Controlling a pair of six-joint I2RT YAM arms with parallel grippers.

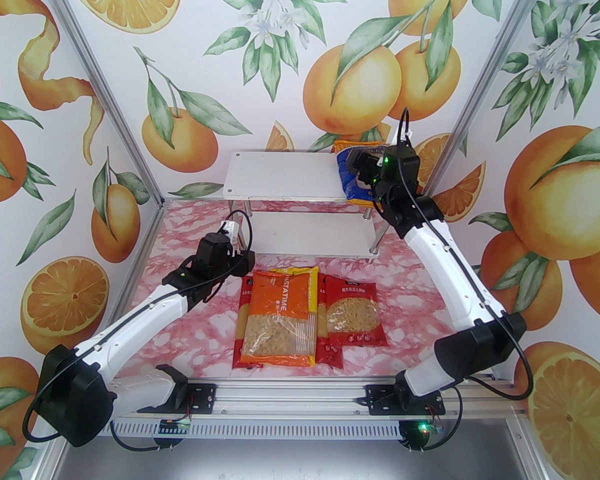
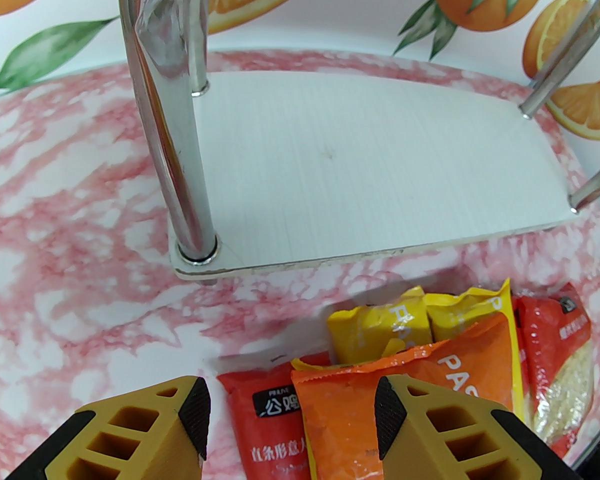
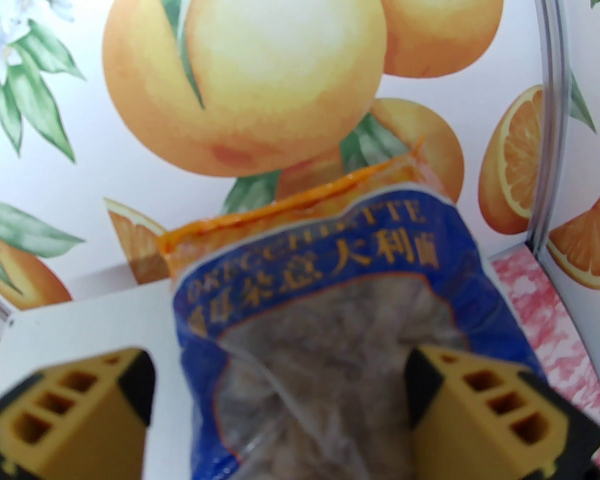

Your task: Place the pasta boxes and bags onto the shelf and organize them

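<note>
The right tool [image 3: 280,378] sits open around the blue bag [image 3: 330,278] on the shelf [image 1: 280,173]. The open left tool [image 2: 292,408] should grab the orange bag [image 2: 340,408] next.

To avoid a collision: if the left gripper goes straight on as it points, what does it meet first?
Probably the orange bag, lying topmost just before the left gripper; depth is unclear, so maybe the red pack beside it.
</note>
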